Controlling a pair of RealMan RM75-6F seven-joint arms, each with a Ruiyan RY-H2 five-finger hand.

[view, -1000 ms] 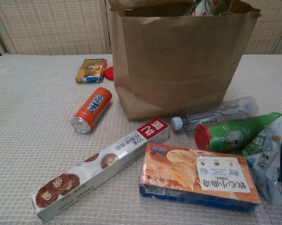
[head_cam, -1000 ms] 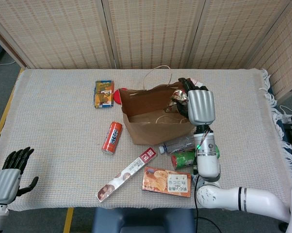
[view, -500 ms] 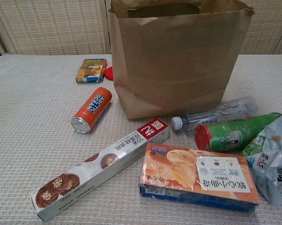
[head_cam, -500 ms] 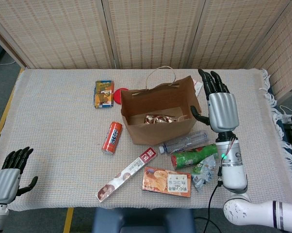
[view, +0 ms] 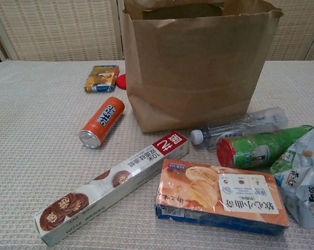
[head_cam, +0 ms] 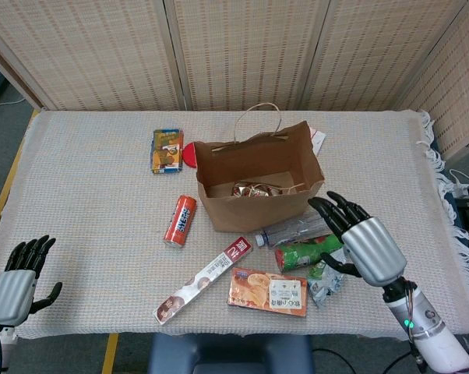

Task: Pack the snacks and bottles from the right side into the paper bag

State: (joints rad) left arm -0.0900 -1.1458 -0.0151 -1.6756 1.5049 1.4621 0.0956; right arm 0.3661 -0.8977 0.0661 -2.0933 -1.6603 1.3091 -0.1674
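Right hand point(head_cam: 365, 248) perhaps masking wrapper point(head_cam: 326, 278)

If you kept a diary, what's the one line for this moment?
right hand: open above green can | left hand: open, idle | paper bag: one snack inside

— Paper bag point(head_cam: 258, 183): brown matt paper, creased, with thin cord handles. Surface point(head_cam: 86, 210): coarse woven cloth, pale, fringed at the edge.

— Orange can point(view: 101, 122): smooth, with a bare metal end. Clear bottle point(view: 240, 126): thin transparent plastic, crinkled. Green tube point(view: 261, 147): glossy wrap, red plastic cap.

— Long baking-paper box point(view: 112, 186): printed cardboard, slight sheen. Orange pack point(view: 219, 195): shiny film. Right robot hand point(head_cam: 363, 243): brushed grey metal back, black matt fingers point(head_cam: 328, 208).
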